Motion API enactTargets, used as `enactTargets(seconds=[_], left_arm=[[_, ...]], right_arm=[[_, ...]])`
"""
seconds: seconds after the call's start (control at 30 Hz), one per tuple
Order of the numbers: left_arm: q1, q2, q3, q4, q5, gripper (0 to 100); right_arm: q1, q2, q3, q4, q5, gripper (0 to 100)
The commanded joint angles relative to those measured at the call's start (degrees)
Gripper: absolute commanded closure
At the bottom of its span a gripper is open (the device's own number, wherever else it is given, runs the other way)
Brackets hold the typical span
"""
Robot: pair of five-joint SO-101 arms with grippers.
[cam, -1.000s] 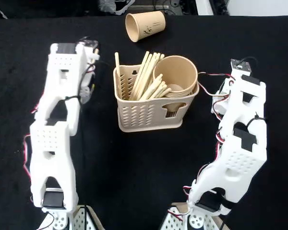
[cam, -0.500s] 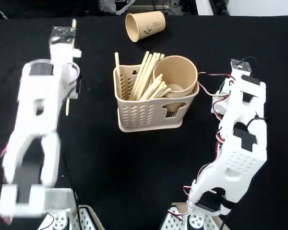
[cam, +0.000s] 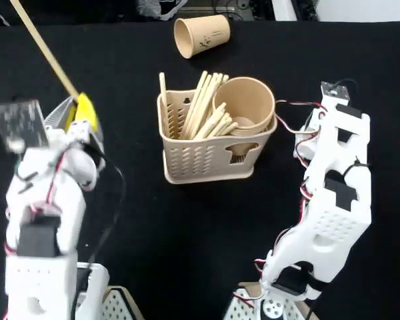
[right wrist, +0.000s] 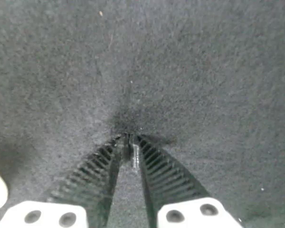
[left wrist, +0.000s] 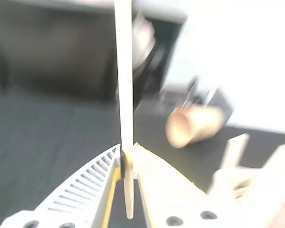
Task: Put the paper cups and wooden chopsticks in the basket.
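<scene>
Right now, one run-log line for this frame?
left end effector: shut on held chopstick | right end effector: shut, empty | basket: other chopsticks, stacked cups inside | loose paper cup: on its side, outside basket

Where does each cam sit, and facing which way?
High view: fixed above the table, looking down; both arms, basket.
Left wrist view: on the left wrist, looking along the left gripper, shut on a chopstick, toward the lying paper cup.
Right wrist view: on the right wrist, facing down at the table; right gripper shut.
Shared: high and left wrist views both show that chopstick and cup.
</scene>
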Motion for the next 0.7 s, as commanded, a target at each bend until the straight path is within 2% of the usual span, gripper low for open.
enactTargets(seconds=[0.0, 0.13, 0.23, 0.67], left_arm=[[8.4, -6.33, 0.22, -4.92, 0.18, 97], [19.56, -5.1, -0.57, -5.54, -4.04, 97], [24.48, -2.37, -0.84, -5.63, -5.36, 97], [25.63, 13.71, 6.2, -21.89, -5.01, 97]], right_arm=[[0.0, -1.27, 0.04, -0.26, 0.44, 98.6], [0.0, -1.27, 0.04, -0.26, 0.44, 98.6], [0.0, -1.27, 0.04, -0.26, 0.44, 98.6], [0.0, -1.27, -0.04, -0.26, 0.44, 98.6]])
